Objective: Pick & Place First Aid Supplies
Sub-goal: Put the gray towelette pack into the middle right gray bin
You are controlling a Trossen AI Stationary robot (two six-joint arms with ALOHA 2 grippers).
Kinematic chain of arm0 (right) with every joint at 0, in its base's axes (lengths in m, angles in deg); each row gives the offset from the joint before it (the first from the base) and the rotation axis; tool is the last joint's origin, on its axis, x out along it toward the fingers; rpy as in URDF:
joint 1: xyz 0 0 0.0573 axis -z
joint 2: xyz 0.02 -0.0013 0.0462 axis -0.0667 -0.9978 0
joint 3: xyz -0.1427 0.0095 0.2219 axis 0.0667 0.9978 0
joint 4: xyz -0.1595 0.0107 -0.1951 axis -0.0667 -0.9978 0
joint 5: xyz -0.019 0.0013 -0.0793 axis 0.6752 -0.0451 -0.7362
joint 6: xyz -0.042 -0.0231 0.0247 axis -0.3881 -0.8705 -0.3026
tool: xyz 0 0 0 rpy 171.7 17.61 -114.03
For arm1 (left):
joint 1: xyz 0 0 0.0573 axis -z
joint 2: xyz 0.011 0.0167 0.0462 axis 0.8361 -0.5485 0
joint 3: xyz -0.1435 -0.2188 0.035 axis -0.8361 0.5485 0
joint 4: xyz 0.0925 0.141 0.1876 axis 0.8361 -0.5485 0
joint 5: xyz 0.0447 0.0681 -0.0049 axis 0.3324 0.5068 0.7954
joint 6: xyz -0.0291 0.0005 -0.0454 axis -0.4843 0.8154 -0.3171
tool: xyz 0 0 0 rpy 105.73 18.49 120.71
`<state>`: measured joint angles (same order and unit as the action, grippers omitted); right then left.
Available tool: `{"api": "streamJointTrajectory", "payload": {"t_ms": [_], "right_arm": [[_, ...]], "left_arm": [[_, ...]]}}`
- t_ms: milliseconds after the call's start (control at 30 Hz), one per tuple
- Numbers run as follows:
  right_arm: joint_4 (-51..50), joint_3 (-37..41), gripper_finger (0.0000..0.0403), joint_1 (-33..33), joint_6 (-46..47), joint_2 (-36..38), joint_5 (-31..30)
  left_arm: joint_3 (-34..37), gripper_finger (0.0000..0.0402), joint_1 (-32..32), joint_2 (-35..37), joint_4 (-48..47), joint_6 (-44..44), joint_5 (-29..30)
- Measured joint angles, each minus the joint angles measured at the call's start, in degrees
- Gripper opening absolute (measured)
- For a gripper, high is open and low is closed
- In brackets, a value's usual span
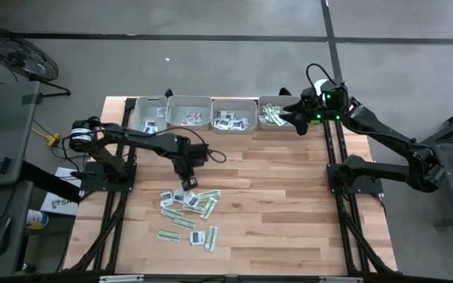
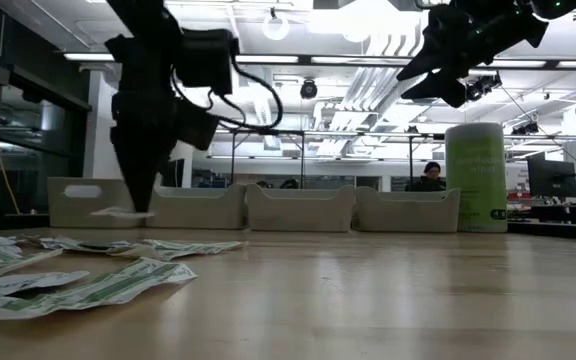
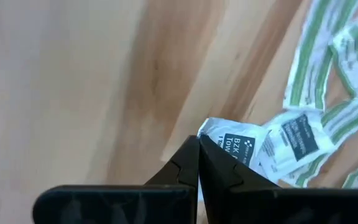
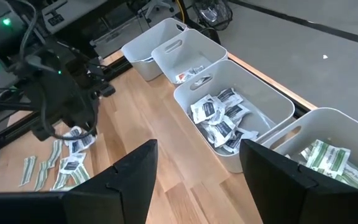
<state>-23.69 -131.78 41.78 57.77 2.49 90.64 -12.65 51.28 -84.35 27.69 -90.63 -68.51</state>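
The first aid supplies (image 1: 189, 211) are small flat sachets mostly of two kinds: narrow pale strips with green striping, and squarish white packets bearing a dark printed label. Their skins are thin and slightly crinkled, with crimped edges. Most lie in a loose scatter on the near-left part of the tabletop (image 1: 289, 204), some overlapping.

The left gripper (image 1: 189, 182) stands at the far edge of that scatter, pointing down. Its jaws are fully closed, tip against tip, pinching the corner of one white sachet (image 3: 232, 144) whose dark label reads "BZK". In the low view this sachet (image 2: 120, 212) hangs flat at the jaw tips, just above the wood. A second labelled white packet (image 3: 297, 140) lies just beside it, with green-striped strips (image 3: 319, 56) farther out.

The tabletop is pale butcher-block wood with visible plank seams and a smooth finish.

Four grey rectangular plastic trays (image 1: 189, 111) with rounded rims and handle slots stand in a row along the far edge. The third tray from the left (image 4: 272, 102) holds a heap of white labelled packets; the rightmost tray (image 4: 347, 130) holds green-striped strips. A tall pale green cylinder tub (image 2: 476, 177) stands at the right end of the row.

The right gripper (image 1: 296, 118) hovers above the rightmost tray. Its jaws are spread wide and hold nothing.
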Motion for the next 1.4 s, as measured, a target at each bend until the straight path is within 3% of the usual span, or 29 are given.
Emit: {"api": "streamJointTrajectory", "payload": {"t_ms": [333, 567, 700, 1100, 1400], "right_arm": [[-0.69, 0.0, 0.0222, -0.01, 0.13, 0.0, 0.0], [-1.32, 0.0, 0.0222, 0.0, 0.44, 0.0, 0.0], [-1.32, 0.0, 0.0222, 0.0, 0.57, -0.01, 0.0], [-1.35, 0.0, 0.0222, -0.01, 0.5, 0.0, -0.2], [-1.45, 0.0, 0.0222, -0.02, 0.96, -0.02, -0.22]], "left_arm": [[-7.11, 0.0, -0.09, 0.73, 0.83, -5.07, 2.45], [-14.99, 0.0, -1.16, 0.89, 6.08, -12.76, 18.52], [-15.86, 0.0, -4.12, 0.91, 11.27, -16.93, 23.35], [-15.99, 0.0, -13.01, 0.21, 22.51, -23.0, 24.31], [-16.06, 0.0, -18.31, -6.98, 34.93, -29.84, 23.01]]}}
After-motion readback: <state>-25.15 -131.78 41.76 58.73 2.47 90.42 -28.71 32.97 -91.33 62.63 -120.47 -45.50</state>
